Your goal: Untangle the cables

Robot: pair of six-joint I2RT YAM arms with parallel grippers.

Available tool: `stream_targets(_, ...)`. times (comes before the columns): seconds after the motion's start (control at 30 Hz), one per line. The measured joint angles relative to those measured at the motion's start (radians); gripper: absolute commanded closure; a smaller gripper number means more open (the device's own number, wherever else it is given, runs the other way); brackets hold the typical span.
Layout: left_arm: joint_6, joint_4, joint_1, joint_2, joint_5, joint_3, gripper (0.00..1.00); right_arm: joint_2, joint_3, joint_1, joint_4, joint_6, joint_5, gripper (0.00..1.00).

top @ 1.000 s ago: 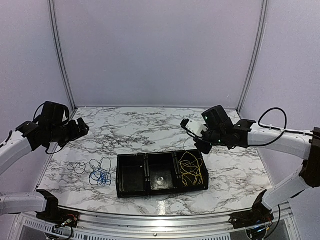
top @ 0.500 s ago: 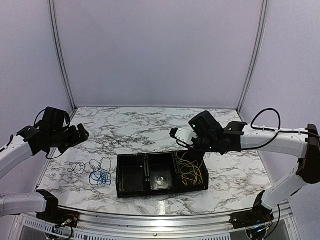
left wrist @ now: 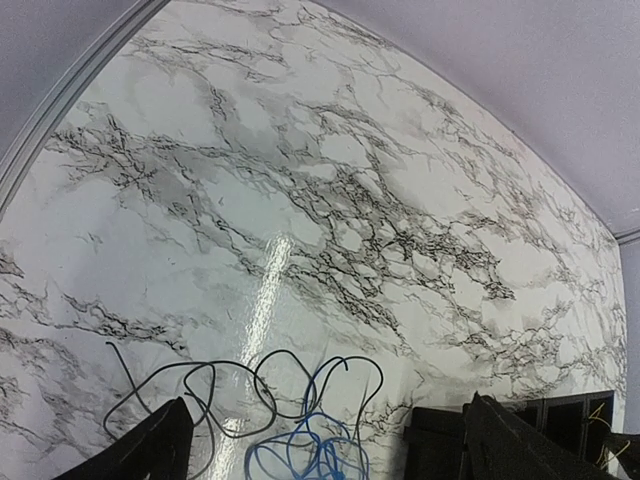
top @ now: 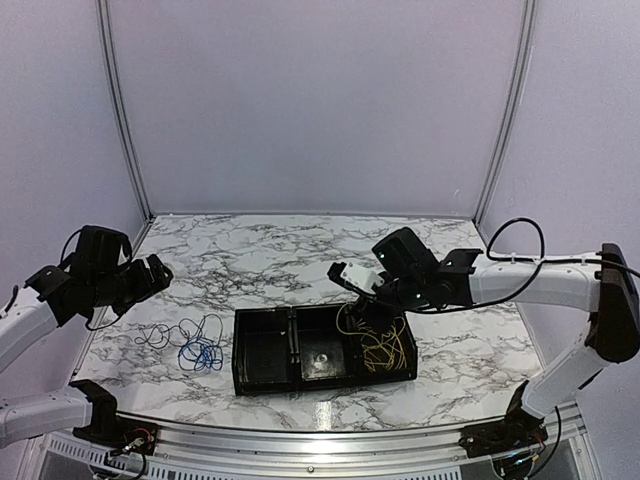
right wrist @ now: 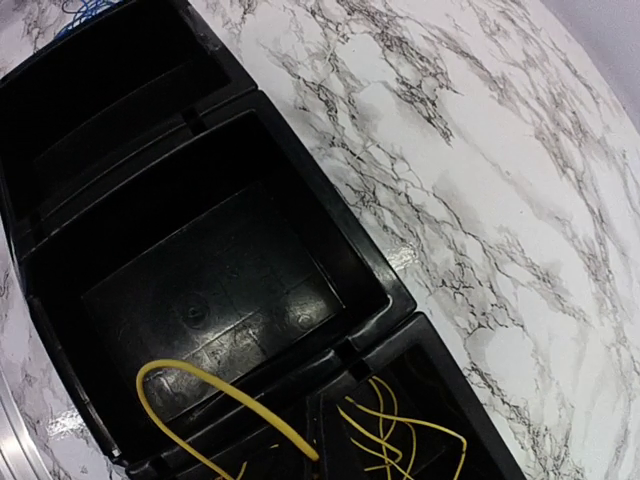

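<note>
Yellow cables (top: 385, 345) lie in the right compartment of a black tray (top: 262, 385). My right gripper (top: 365, 305) hangs low over the divider between the middle and right compartments. It looks shut on a yellow strand whose loop (right wrist: 200, 385) arches over the middle compartment. Its fingertips show at the bottom edge of the right wrist view. A blue cable (top: 200, 352) and a dark grey cable (top: 160, 333) lie tangled on the table left of the tray, and both show in the left wrist view (left wrist: 310, 455) (left wrist: 200, 385). My left gripper (top: 150, 272) (left wrist: 328, 405) is open and empty, above and behind them.
The tray has three compartments. The left one (top: 262, 352) holds nothing; the middle one (right wrist: 210, 290) shows a bare floor under the yellow loop. The marble table (top: 280, 260) is walled at the back and sides. The tray's left corner shows in the left wrist view (left wrist: 440, 440).
My right gripper has moved left and down to the tray's middle divider, and a yellow loop now reaches over the middle compartment. My left gripper drifted slightly left and down.
</note>
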State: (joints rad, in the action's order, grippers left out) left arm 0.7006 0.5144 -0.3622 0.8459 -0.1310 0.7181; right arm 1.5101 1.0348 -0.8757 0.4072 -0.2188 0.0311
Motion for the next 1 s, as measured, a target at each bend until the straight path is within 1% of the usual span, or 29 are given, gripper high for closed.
stream_targets(0.1,0.014,0.004,0.000,0.001,0.004,-0.003,0.01,-0.010,-0.051,0.037,-0.055,0.022,0.066,1.00)
stream_targets(0.17,0.019,0.007,0.000,0.003,0.012,-0.003,0.01,-0.010,-0.086,0.086,-0.077,0.044,0.103,1.00)
stream_targets(0.33,0.023,0.008,0.000,0.026,0.032,-0.003,0.01,-0.010,-0.131,0.193,-0.105,0.071,0.145,1.00)
stream_targets(0.5,0.026,0.009,0.000,0.062,0.045,0.000,0.01,-0.010,-0.161,0.205,-0.143,0.072,0.159,1.00)
stream_targets(0.57,0.026,0.010,0.000,0.077,0.047,0.003,0.01,-0.010,-0.175,0.205,-0.146,0.070,0.159,0.95)
stream_targets(0.6,0.026,0.010,0.000,0.082,0.048,0.005,0.01,-0.010,-0.178,0.205,-0.145,0.068,0.158,0.91)
stream_targets(0.63,0.026,0.010,0.000,0.087,0.049,0.006,0.01,-0.010,-0.179,0.205,-0.143,0.065,0.152,0.85)
stream_targets(0.8,0.018,0.014,0.000,0.094,0.050,0.021,0.01,-0.018,-0.159,0.209,-0.095,0.011,0.125,0.66)
stream_targets(0.93,0.005,0.014,0.000,0.087,0.022,0.032,0.01,-0.080,-0.123,0.213,-0.013,-0.061,0.123,0.59)
stream_targets(1.0,-0.005,0.014,0.000,0.085,0.010,0.035,0.01,-0.122,-0.097,0.213,0.035,-0.097,0.125,0.58)
